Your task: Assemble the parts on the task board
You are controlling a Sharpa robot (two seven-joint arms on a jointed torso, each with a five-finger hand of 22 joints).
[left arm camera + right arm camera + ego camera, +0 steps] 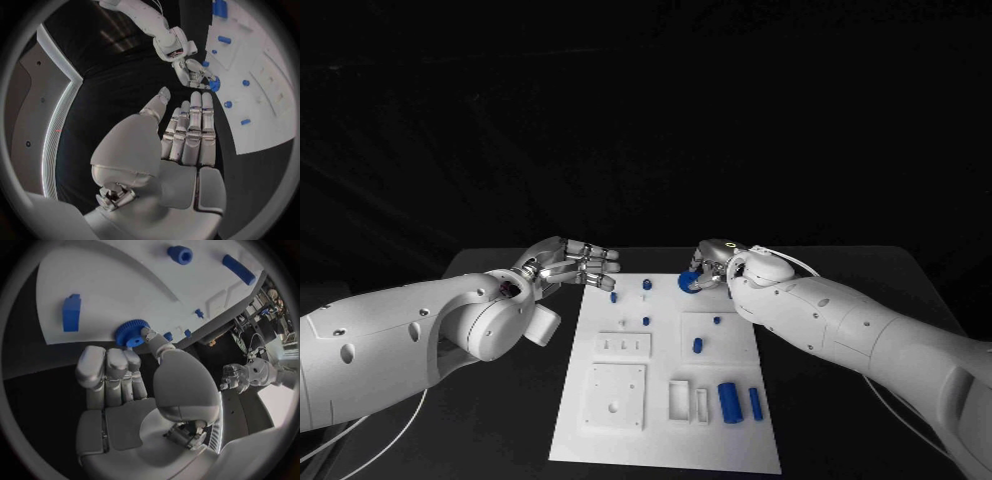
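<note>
The white task board lies in the middle of the black table. My right hand hovers at the board's far edge and pinches a blue gear between thumb and fingers; the right wrist view shows the gear at the fingertips, just over the board's edge. My left hand is off the board's far left corner, fingers extended and close together, holding nothing. In the left wrist view this hand is flat, and the right hand holds the gear beyond it.
Small blue pegs stand in the board's far half. A blue cylinder and a blue bar lie near its front right. White recessed blocks sit at front left. Bare black table surrounds the board.
</note>
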